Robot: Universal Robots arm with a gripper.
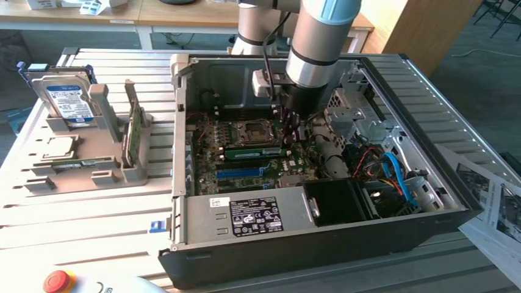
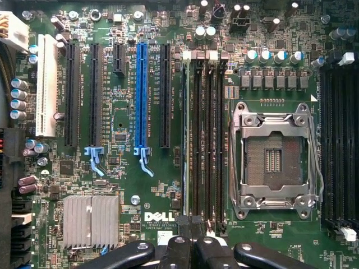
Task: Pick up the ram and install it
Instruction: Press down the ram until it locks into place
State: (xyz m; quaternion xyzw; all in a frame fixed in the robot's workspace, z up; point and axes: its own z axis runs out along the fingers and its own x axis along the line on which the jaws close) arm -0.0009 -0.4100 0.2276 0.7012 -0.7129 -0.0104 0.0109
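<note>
The arm (image 1: 318, 36) is being held almost straight down into the open computer case (image 1: 326, 244), with the wrist pointing at the motherboard (image 2: 112, 168). The gripper (image 1: 294, 131) is being kept just to the exterior view's right of the processor socket (image 1: 248, 131), over the memory slots. Its fingers (image 2: 179, 252) are being pressed together, clenched with no gap between them.

The ram (image 1: 252, 152) is being carried upright in a slot beside the socket, and in the wrist view it (image 2: 184, 140) is being seen edge-on as a thin pale line. The gripper (image 2: 193, 246) is being shown at the stick's end. Whether the fingertips are touching the ram cannot be told, as that spot is being hidden by the dark gripper body. The fingers are being cut off by the frame's edge.
</note>
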